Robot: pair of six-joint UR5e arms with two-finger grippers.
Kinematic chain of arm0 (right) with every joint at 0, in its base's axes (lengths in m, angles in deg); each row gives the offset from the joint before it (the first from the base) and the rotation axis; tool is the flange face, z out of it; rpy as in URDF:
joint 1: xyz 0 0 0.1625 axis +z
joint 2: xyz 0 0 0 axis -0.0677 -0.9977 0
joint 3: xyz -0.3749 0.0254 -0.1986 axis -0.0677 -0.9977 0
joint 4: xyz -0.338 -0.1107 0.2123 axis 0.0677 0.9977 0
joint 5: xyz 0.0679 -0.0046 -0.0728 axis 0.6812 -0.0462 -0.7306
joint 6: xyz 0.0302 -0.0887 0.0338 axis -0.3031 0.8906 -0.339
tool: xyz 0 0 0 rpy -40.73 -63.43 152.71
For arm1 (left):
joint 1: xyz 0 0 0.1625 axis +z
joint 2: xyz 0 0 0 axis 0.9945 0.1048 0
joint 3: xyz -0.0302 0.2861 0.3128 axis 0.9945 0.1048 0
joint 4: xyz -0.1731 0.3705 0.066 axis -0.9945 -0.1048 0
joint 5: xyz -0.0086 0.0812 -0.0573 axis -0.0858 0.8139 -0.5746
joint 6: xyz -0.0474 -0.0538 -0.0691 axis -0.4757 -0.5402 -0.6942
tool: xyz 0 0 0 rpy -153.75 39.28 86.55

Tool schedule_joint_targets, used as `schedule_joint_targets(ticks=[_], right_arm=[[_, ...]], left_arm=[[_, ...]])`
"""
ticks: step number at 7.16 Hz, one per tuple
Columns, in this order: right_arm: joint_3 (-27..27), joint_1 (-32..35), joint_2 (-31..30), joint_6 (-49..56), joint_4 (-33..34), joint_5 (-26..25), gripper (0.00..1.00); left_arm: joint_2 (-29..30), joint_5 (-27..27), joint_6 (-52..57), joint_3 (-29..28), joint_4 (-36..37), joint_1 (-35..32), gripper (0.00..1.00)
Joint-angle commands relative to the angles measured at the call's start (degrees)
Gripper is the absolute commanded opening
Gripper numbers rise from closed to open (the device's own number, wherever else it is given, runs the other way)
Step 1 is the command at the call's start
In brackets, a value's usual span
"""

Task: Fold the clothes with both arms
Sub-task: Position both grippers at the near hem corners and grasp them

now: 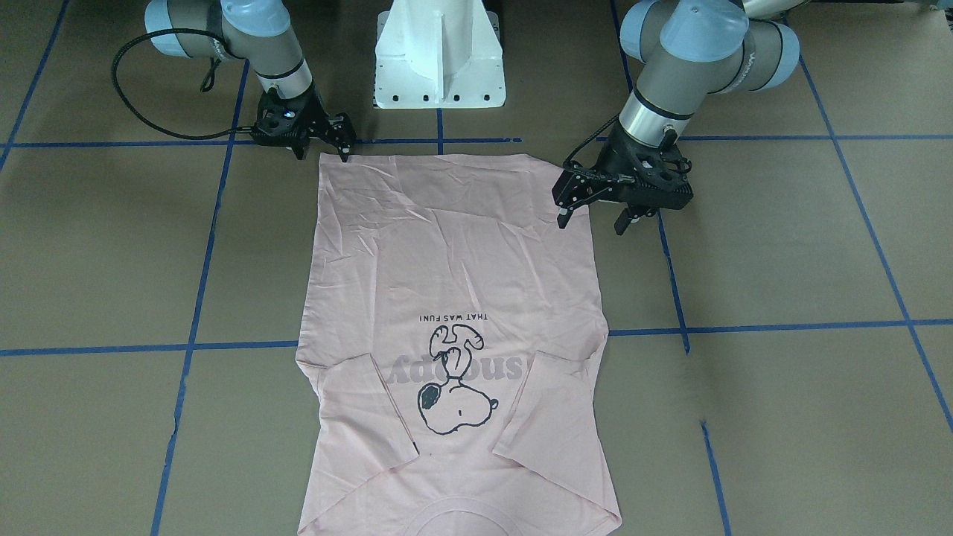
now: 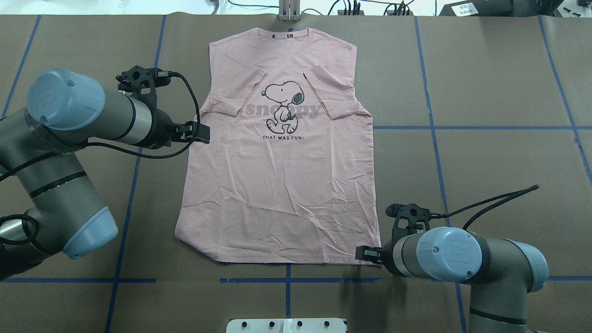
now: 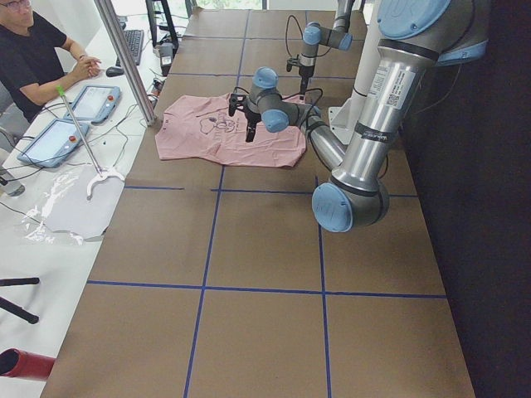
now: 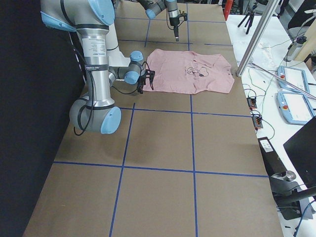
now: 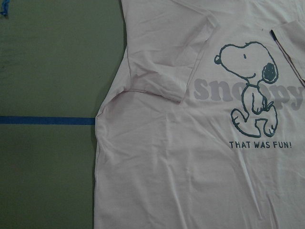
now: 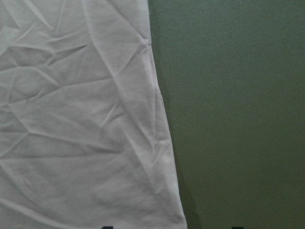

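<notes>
Pale pink T-shirt (image 2: pixel 277 194) flat and print-up on the brown surface (image 2: pixel 485 162), hem toward the robot, collar away — the right hand (image 1: pixel 339 146), jaws apart, sits at the hem's right corner, the left hand (image 1: pixel 593 218), also apart, hovers over the left edge below the sleeve.

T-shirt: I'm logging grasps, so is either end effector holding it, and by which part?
Nothing is held. The left end effector and right end effector are both open, and the T-shirt lies flat.
</notes>
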Motion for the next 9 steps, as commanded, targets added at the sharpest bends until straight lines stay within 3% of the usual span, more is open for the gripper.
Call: schedule_joint_targets(ticks=[1,7,8,9], right_arm=[[0.6,1.2,0.4,0.1,0.0,0.6,0.85],[-0.7,0.4,0.4,0.2,0.1,0.5,0.85],[-0.7,-0.1,0.7,-0.1,0.1,-0.1,0.59],[-0.7,-0.1,1.2,-0.1,0.4,-0.2,0.18]], left_arm=[[0.1,0.0,0.0,-0.3,-0.1,0.1,1.00],[0.4,-0.1,-0.1,-0.2,-0.1,0.4,1.00],[0.5,-0.1,-0.1,-0.3,-0.2,0.4,1.00],[0.5,-0.1,-0.1,-0.1,-0.1,0.4,1.00]])
